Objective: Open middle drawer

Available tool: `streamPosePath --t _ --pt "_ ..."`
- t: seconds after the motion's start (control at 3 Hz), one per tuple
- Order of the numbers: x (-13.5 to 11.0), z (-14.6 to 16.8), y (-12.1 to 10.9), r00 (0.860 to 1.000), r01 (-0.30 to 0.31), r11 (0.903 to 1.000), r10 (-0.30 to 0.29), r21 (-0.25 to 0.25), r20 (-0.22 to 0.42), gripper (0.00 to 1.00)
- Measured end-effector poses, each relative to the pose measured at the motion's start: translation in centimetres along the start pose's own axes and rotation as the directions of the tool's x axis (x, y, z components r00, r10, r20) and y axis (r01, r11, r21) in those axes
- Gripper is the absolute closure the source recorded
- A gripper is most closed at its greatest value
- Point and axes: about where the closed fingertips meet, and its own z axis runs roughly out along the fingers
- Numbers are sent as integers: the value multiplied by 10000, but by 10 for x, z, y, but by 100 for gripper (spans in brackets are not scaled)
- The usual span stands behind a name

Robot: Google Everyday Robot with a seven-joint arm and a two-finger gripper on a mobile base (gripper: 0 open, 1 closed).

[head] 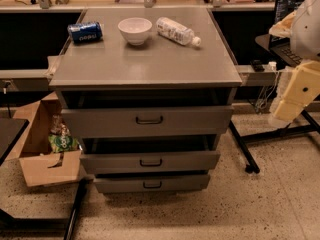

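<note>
The grey drawer cabinet (145, 64) stands in the middle of the view with three drawers. The middle drawer (110, 162) has a medium-height front and a small dark bar handle (150, 162) at its centre. A dark gap shows above its front. The taller top drawer (100, 121) stands out a little over it, and the slim bottom drawer (115, 185) lies below. My gripper (299, 91) is a cream-coloured part at the right edge, well to the right of the cabinet and above drawer height, touching nothing.
On the cabinet top lie a blue can (85, 32), a white bowl (135, 30) and a plastic bottle (176, 31) on its side. An open cardboard box (40, 156) sits on the floor to the left. Black table legs (243, 146) stand to the right.
</note>
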Motion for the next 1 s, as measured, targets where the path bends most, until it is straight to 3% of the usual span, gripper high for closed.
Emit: streamPosePath --t 0.33,0.67,1.0 --pt "0 0 0 10000 1 10000 -1 1 0 0" --pt "-20 -2 -3 9986 526 9986 -526 -27 -17 0" --pt "-36 18 11 9913 1271 9917 -1263 -198 369 0"
